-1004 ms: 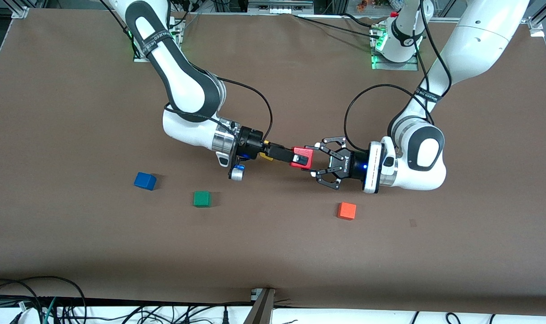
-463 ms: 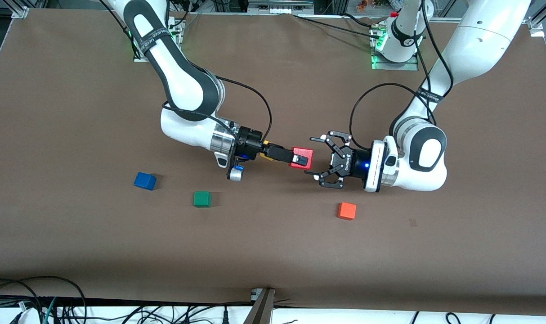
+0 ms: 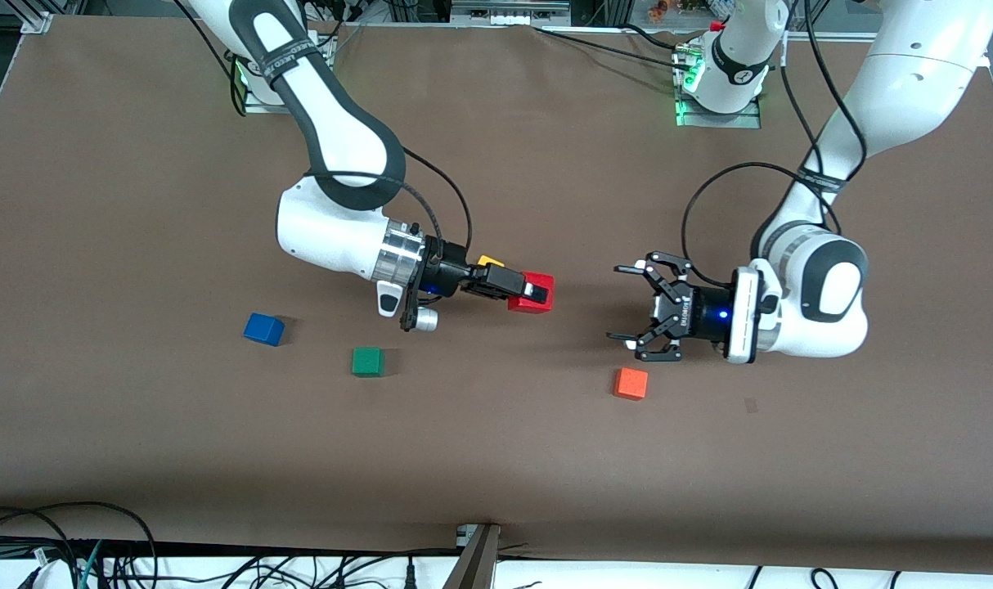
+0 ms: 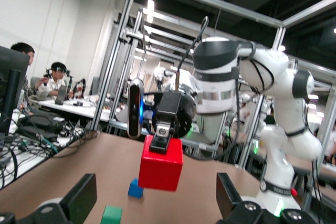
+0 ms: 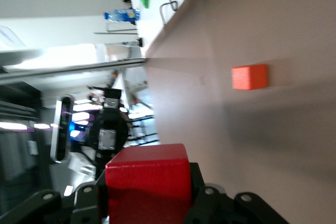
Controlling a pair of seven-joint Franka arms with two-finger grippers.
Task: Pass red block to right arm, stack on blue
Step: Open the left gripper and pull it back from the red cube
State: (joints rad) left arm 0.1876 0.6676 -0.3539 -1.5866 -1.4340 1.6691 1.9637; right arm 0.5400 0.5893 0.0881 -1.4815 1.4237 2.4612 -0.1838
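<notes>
Over mid-table, right end effector point(image 3: 527, 288) clamped on red block point(image 3: 533, 295), left end effector point(image 3: 631, 309) apart, orange cube point(image 3: 631, 383) near.

We list: brown table cover point(image 3: 496, 458); black cables point(image 3: 55, 548) at six o'clock below its edge; aluminium frame posts point(image 4: 118, 61) around; seated people at a desk point(image 4: 58, 95) at nine o'clock; ceiling strip lights point(image 4: 150, 11).
</notes>
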